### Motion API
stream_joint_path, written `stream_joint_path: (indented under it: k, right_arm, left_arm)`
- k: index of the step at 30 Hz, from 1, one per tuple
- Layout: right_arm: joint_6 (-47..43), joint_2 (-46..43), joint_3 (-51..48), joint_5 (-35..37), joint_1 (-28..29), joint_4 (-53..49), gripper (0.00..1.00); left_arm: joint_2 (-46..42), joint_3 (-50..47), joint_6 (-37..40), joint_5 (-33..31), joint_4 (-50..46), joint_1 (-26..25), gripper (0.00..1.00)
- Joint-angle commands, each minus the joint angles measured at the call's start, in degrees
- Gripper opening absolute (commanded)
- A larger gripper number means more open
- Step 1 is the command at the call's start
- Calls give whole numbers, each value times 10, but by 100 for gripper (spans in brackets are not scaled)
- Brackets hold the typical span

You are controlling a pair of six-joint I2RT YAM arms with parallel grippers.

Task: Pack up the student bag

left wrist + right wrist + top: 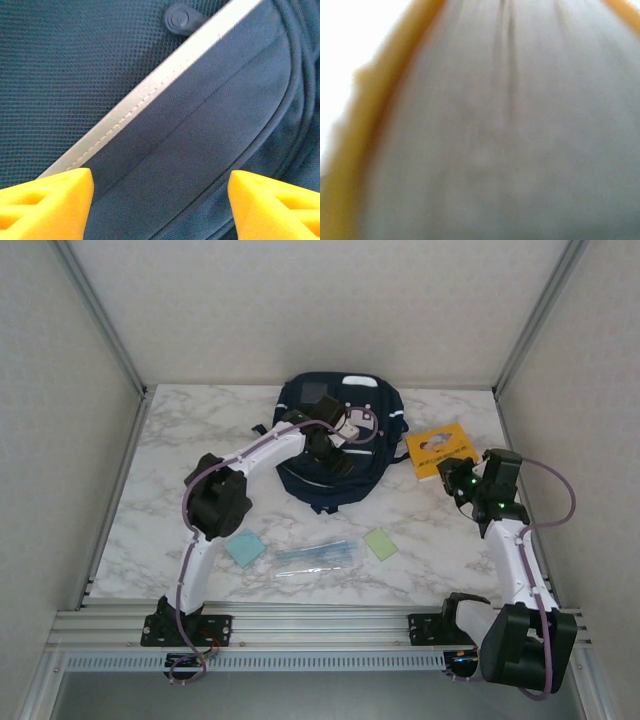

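The student bag [345, 400], dark navy with a pale stripe, lies at the back middle of the marble table. My left gripper [338, 462] hovers over its front, open. In the left wrist view its yellow fingertips [55, 200] stand wide apart above navy fabric [200, 140], the grey-white stripe [150, 90] and a dark snap [179, 19], with nothing gripped. My right gripper [452, 472] sits at the near corner of a yellow book [438, 445] right of the bag, shut on it. In the right wrist view a blurred pale surface [510, 140] with a yellow rim hides the fingers.
Near the front lie a light blue pad [245, 547], a clear pouch of pens [315, 556] and a green pad [380, 543]. Grey walls and metal posts close in the table on three sides. A metal rail [320, 625] runs along the near edge.
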Motion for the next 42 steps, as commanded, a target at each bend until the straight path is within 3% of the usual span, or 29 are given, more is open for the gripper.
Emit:
stream_joint_path:
  k: [1,11,12,14,17,27,33,37,42]
  right_arm:
    - [-21,3,1,-43,-4,50,0]
    - [-24,14,8,-62,-7,49,0]
    - [-25,14,7,-63,-7,49,0]
    - [-24,10,6,-64,-8,46,0]
    - [-29,-1,9,-62,-10,33,0]
    - [-61,-46,39,-28,-62,-49,0]
    - [-79,-69,51,-16,-76,-93,0]
    - [-64,-74,37,-62,-74,-78,0]
    - [1,-68,0,-108,-34,9,0]
  left_arm:
    - [23,40,75,26,-66,-6,71]
    - [131,102,85,-68,-64,-7,69]
    - [138,105,86,-73,-62,-7,64]
    - [153,118,84,-72,-66,-6,31]
    - [150,120,82,-49,-65,-7,0]
    - [44,135,-13,96,-67,-7,0]
    - [48,266,-130,142,-116,8,0]
    - [69,351,-244,222,-108,37,0]
    - [65,374,-305,240,-62,46,0]
